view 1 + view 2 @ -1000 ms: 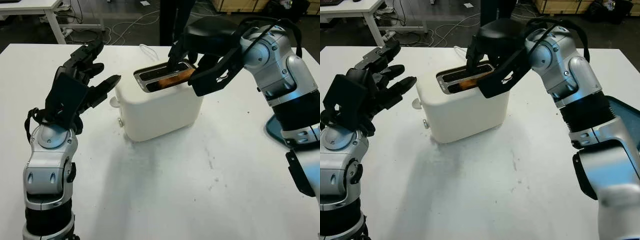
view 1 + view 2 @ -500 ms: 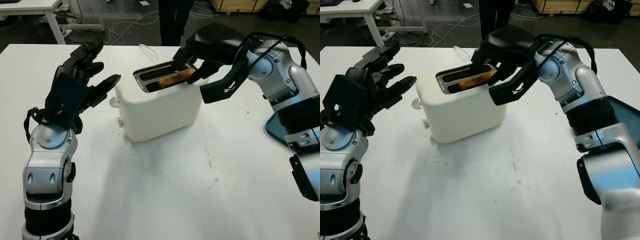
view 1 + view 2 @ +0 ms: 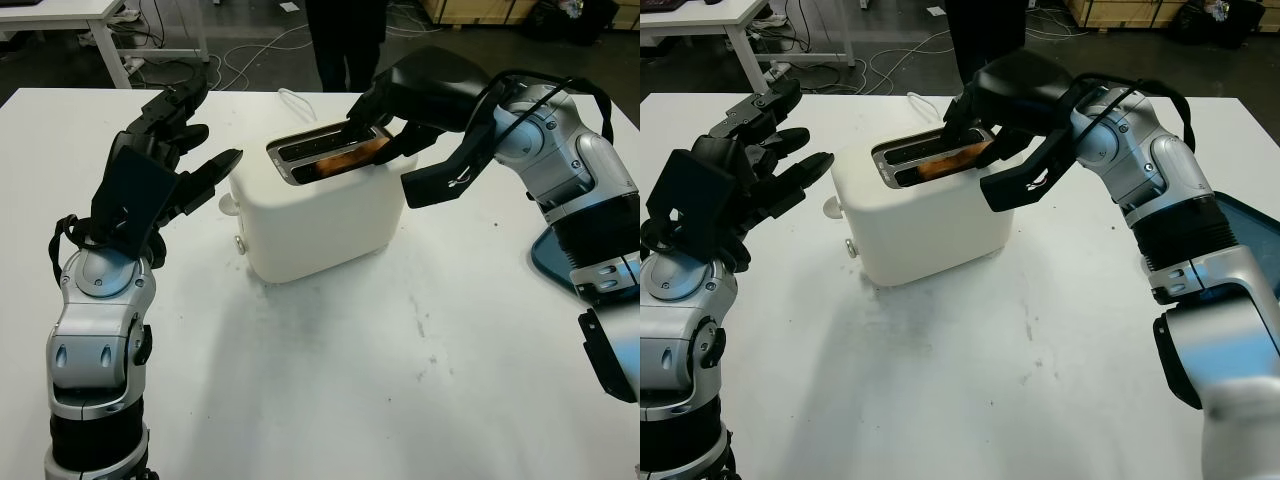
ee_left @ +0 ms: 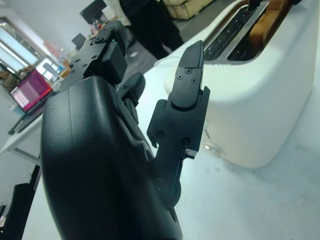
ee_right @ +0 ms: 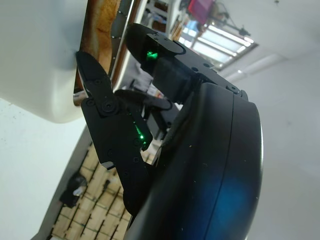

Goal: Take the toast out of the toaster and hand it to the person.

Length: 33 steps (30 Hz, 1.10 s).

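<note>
While the white table [image 3: 330, 390] spreads out under everything, the white toaster [image 3: 320, 215] sits near its middle, turned at a slight angle, with two slots open on top. A person in dark trousers [image 3: 345, 40] stands at the far edge of the table, just behind the toaster.

The right hand [image 3: 385, 125] reaches in over the toaster's far right corner. Its black fingers [image 3: 962, 108] come down at the end of the nearer slot, right where the toast sits down in it, and the hand's wrist bracket hangs outside the toaster's right wall. From where I stand I cannot tell whether those fingers actually pinch the toast or just sit around it; the right wrist view shows them close against the slot's edge but not a clear grip.

The left hand [image 3: 165, 165] is held up in the air to the left of the toaster, open and holding nothing, its fingertips pointing toward the toaster's side without touching it.

The toast [image 3: 345, 160], browned and orange at its crust, still stands in the nearer slot, its top edge no higher than the rim.
</note>
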### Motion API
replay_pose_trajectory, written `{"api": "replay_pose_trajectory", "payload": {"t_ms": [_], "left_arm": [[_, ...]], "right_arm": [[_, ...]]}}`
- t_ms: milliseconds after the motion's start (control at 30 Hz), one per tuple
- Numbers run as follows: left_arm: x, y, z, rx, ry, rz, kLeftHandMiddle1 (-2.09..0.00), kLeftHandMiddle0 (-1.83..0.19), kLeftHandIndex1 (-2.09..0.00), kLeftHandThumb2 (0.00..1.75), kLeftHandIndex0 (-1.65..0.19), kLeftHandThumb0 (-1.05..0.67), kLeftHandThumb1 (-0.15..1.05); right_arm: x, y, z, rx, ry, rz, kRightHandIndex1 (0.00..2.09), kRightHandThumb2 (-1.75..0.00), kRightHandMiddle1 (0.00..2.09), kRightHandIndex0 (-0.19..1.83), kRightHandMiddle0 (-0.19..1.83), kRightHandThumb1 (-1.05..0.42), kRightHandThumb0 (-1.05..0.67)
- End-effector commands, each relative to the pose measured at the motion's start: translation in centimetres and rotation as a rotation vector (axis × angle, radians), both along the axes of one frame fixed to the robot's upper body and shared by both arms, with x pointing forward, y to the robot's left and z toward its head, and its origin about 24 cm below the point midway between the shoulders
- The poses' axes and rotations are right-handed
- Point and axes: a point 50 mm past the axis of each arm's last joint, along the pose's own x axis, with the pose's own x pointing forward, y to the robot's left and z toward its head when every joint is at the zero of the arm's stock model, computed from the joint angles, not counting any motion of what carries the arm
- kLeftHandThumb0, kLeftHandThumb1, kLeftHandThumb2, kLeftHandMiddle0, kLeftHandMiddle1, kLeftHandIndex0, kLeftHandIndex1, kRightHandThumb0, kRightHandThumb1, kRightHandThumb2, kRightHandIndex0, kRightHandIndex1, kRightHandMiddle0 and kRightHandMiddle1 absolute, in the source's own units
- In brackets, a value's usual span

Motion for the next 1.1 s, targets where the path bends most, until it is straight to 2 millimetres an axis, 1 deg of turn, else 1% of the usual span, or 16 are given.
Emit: {"api": "replay_pose_trajectory", "payload": {"t_ms": [0,67,200,233,267,300,333,400,467,533,567,700,833,933,1067], "left_arm": [[-0.1,0.1,-0.1,-0.002,-0.004,0.002,-0.80,0.00,-0.02,0.15,-0.36,-0.40,0.92],[-0.1,0.1,-0.1,-0.001,-0.003,0.005,-0.80,0.00,-0.02,0.15,-0.36,-0.41,0.92],[-0.1,0.1,-0.1,-0.006,-0.003,0.002,-0.81,0.00,-0.02,0.15,-0.36,-0.40,0.92],[-0.1,0.1,-0.2,-0.008,-0.002,0.001,-0.81,0.00,-0.02,0.15,-0.36,-0.40,0.92],[-0.1,0.1,-0.2,-0.005,-0.003,0.003,-0.80,0.00,-0.02,0.15,-0.36,-0.40,0.92],[-0.1,0.1,-0.2,-0.003,-0.005,0.004,-0.80,0.00,-0.02,0.15,-0.36,-0.40,0.92],[-0.1,0.1,-0.2,-0.002,-0.004,0.005,-0.81,0.00,-0.02,0.16,-0.36,-0.40,0.92],[-0.1,0.1,-0.2,-0.002,-0.002,0.006,-0.81,0.00,-0.02,0.16,-0.36,-0.39,0.92],[-0.1,0.1,-0.2,-0.003,-0.005,0.007,-0.81,0.00,-0.02,0.16,-0.37,-0.39,0.92],[-0.1,0.1,-0.2,-0.005,-0.003,0.009,-0.81,0.00,-0.02,0.16,-0.36,-0.39,0.92],[-0.1,0.1,-0.2,-0.004,-0.002,0.010,-0.82,0.00,-0.02,0.16,-0.37,-0.39,0.92],[-0.1,0.1,-0.3,-0.009,-0.005,0.004,-0.81,0.00,-0.02,0.15,-0.36,-0.40,0.92],[-0.1,0.1,-0.3,-0.005,-0.004,0.006,-0.81,0.00,-0.02,0.16,-0.36,-0.41,0.92],[-0.1,0.1,-0.4,-0.007,-0.008,0.007,-0.81,0.00,-0.02,0.16,-0.36,-0.40,0.92],[-0.1,0.1,-0.5,-0.006,-0.009,0.007,-0.81,0.00,-0.02,0.16,-0.36,-0.41,0.92]], "right_arm": [[0.0,0.4,-0.6,-0.043,0.009,0.005,0.84,0.00,0.00,0.72,1.04,-0.68,-0.28],[0.0,0.6,-0.8,-0.064,0.017,0.002,0.82,-0.01,0.00,0.72,1.03,-0.68,-0.29],[0.2,0.9,-1.6,-0.071,0.049,0.009,1.03,0.00,0.00,0.79,1.03,-0.67,-0.28],[0.2,0.9,-1.7,-0.073,0.062,0.011,1.04,0.00,0.00,0.80,1.03,-0.67,-0.27],[0.2,1.0,-1.9,-0.072,0.073,0.015,1.00,0.00,0.00,0.83,1.02,-0.67,-0.27],[0.3,1.0,-2.1,-0.075,0.086,0.018,0.88,0.00,0.01,0.91,1.03,-0.68,-0.24],[0.3,1.1,-2.2,-0.083,0.099,0.019,0.81,-0.01,0.01,0.96,1.05,-0.68,-0.23],[0.4,1.2,-2.5,-0.102,0.113,0.014,0.75,-0.01,0.02,0.99,1.06,-0.69,-0.22],[0.4,1.3,-2.7,-0.117,0.119,0.013,0.92,-0.01,0.01,0.90,1.02,-0.72,-0.21],[0.4,1.5,-2.9,-0.117,0.124,0.022,1.19,0.00,0.01,0.77,1.00,-0.74,-0.18],[0.3,1.6,-3.0,-0.116,0.125,0.025,1.22,0.00,0.01,0.74,0.99,-0.74,-0.18],[0.3,1.9,-3.4,-0.122,0.133,0.037,1.17,0.00,0.02,0.71,1.01,-0.71,-0.21],[0.2,2.2,-3.7,-0.116,0.140,0.058,1.23,0.00,0.03,0.78,1.04,-0.70,-0.27],[0.2,2.4,-3.9,-0.098,0.151,0.074,1.20,-0.01,0.03,0.70,1.06,-0.72,-0.30],[0.2,2.6,-4.1,-0.062,0.164,0.098,1.25,-0.01,0.05,0.76,1.11,-0.73,-0.31]]}}
